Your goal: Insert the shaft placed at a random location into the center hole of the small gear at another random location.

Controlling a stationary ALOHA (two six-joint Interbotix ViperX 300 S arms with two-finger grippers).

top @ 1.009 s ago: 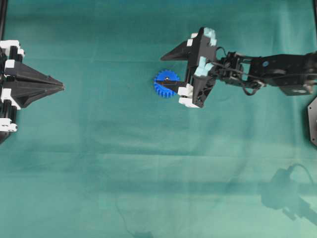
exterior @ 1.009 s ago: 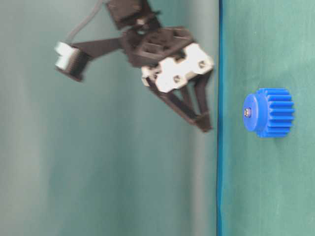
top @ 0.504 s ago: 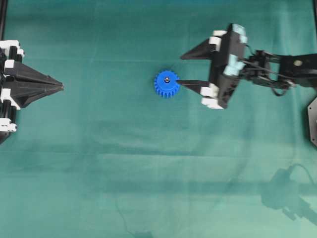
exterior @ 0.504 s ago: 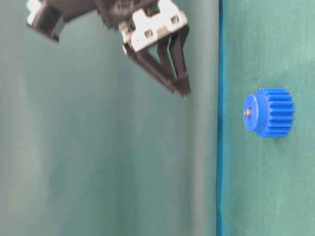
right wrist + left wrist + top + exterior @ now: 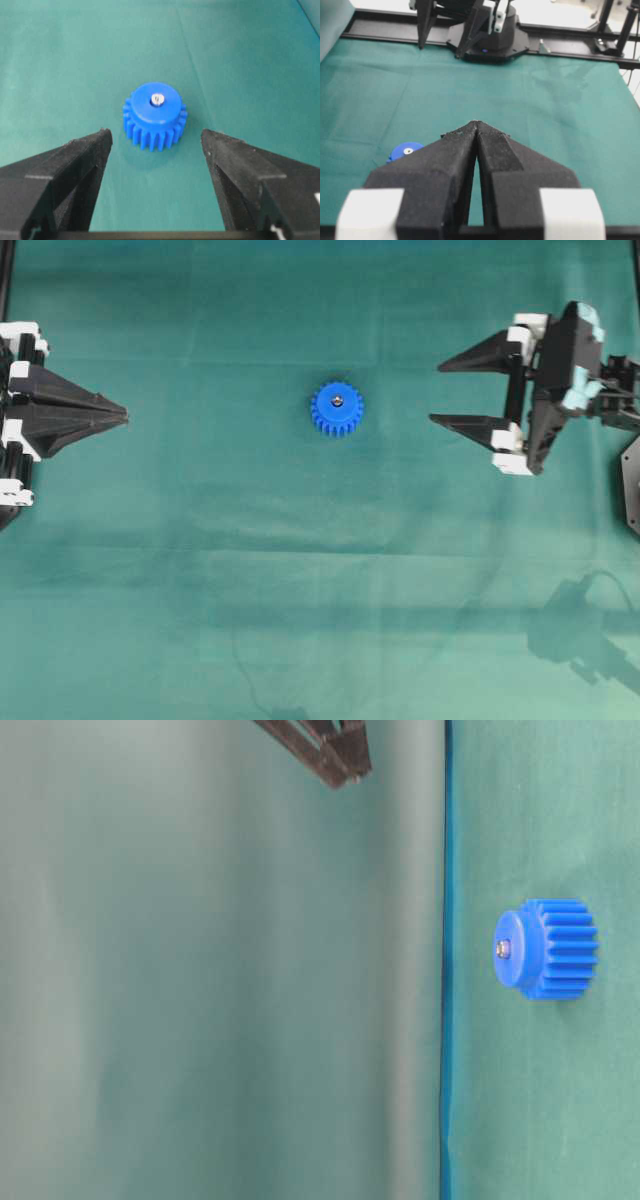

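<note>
Small gear point(image 5: 337, 410): frame centre on the worktop; shaft point(image 5: 157, 99) seated in its hub
Right gripper point(image 5: 455, 395): jaws wide, empty, well apart at frame right
Left gripper point(image 5: 122, 416): jaws pressed together, far left
Advice: keep clear, avoid nudging gear

Most of the shaft point(image 5: 157, 99) is hidden inside the center hole point(image 5: 503, 949); only its silvery tip shows. The table-level view's top edge cuts the right pincer point(image 5: 335, 750) down to its tips. The left pincer point(image 5: 118, 416) runs off the overhead view's left edge.
</note>
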